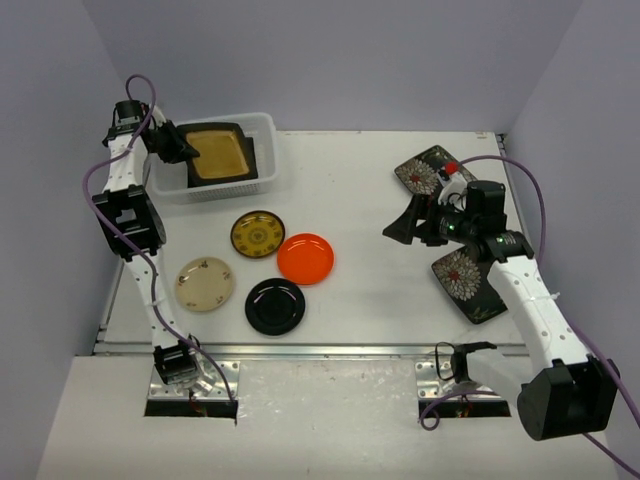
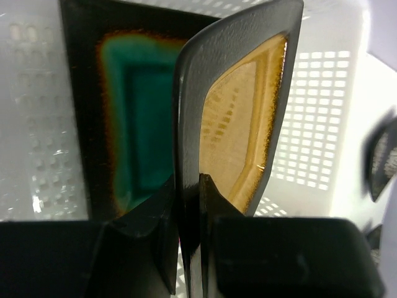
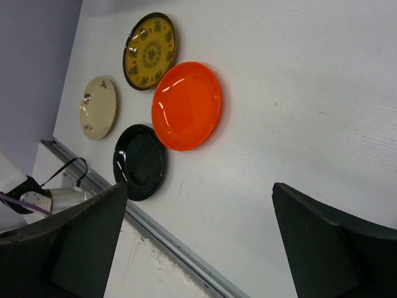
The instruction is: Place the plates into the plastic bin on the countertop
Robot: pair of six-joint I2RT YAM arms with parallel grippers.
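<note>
Amber plate (image 1: 218, 152) is clamped on edge by left pincer (image 1: 185, 150) inside bin (image 1: 262, 125), far left; teal plate (image 2: 133, 124) already lodged there. Right pincer (image 1: 403, 222) is spread, empty. Four round plates (image 1: 305, 257) and two flowered plates (image 1: 468, 285) are left on surface (image 1: 380, 300).

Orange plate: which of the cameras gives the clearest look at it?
The right wrist view: the orange plate takes up a large part of it, whole and unobstructed, lying on the countertop. The top external view also shows it whole, only smaller. The left wrist view looks into the plastic bin and misses it.
</note>
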